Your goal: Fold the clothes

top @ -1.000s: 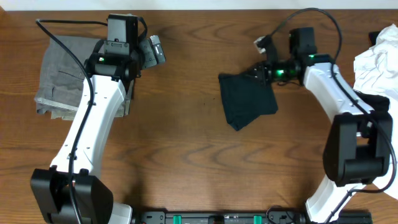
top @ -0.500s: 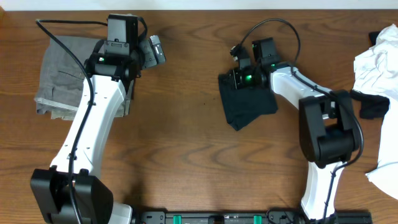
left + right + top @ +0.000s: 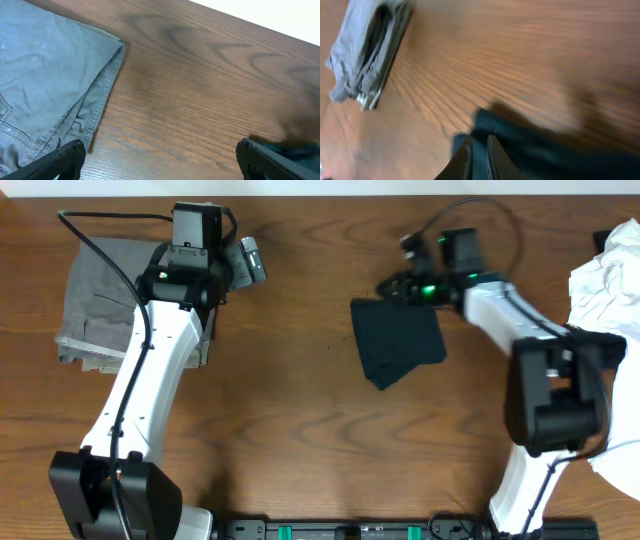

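Brown wood-grain table [image 3: 300, 410], seen from overhead. The black T-shirt [image 3: 398, 340] lies near the middle as a folded, roughly square pad, one corner poking toward the near edge. The grey trousers [image 3: 95, 300] lie folded at the far left, partly under the left arm. The white garment [image 3: 605, 275] is crumpled at the far right edge.

Left gripper [image 3: 248, 260] – hangs just beside the trousers' right edge, well apart from the T-shirt. In its wrist view the two fingertips [image 3: 70, 155] stand wide apart at the lower corners with nothing between them; the trousers' stitched hem shows at left.

Right gripper [image 3: 390, 287] – at the T-shirt's far edge, low over the cloth. Its wrist view is blurred: fingers [image 3: 465, 160] nearly together, a thin dark slit between, with black fabric directly past the tips. Cannot tell whether any cloth is pinched. The trousers appear upper left in that view.
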You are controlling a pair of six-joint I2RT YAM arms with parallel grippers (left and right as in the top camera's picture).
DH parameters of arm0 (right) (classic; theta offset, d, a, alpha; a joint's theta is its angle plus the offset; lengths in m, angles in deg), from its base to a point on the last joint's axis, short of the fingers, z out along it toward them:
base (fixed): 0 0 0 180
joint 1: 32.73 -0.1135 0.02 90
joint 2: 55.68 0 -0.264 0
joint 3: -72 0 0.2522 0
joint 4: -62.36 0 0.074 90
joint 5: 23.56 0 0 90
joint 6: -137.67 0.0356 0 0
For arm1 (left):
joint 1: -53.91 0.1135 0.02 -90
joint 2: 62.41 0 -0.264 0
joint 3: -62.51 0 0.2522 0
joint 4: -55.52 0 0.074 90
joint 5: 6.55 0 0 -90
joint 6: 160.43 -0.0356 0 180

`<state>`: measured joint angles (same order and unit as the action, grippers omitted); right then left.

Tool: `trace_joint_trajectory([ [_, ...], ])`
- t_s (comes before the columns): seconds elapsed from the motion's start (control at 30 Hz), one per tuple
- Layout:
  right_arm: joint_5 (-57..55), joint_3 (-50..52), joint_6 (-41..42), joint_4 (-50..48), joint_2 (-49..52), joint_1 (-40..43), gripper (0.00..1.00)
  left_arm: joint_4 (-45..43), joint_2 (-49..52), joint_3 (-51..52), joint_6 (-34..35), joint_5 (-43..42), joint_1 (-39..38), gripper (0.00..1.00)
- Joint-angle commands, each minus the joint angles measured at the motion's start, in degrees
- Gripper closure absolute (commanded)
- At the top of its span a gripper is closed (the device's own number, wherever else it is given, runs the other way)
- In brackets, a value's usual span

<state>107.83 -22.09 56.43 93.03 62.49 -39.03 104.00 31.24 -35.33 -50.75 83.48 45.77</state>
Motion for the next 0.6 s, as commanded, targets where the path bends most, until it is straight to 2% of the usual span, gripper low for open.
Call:
trace_joint_trajectory([
  [0.0,-5.2,-0.76,0.39,5.16,-1.51,4.15,0.92,0.2,0.39,-0.17,0.11,0.68,0.09,0.02],
  [0.17,-9.44,0.68,-2.86,9.49,0.28,5.81,0.93,0.2,0.39,-0.17,0.11,0.7,0.09,0.02],
  [0.57,-10.84,0.81,-4.72,7.61,3.04,5.53,0.95,0.2,0.39,-0.17,0.11,0.7,0.09,0.02],
])
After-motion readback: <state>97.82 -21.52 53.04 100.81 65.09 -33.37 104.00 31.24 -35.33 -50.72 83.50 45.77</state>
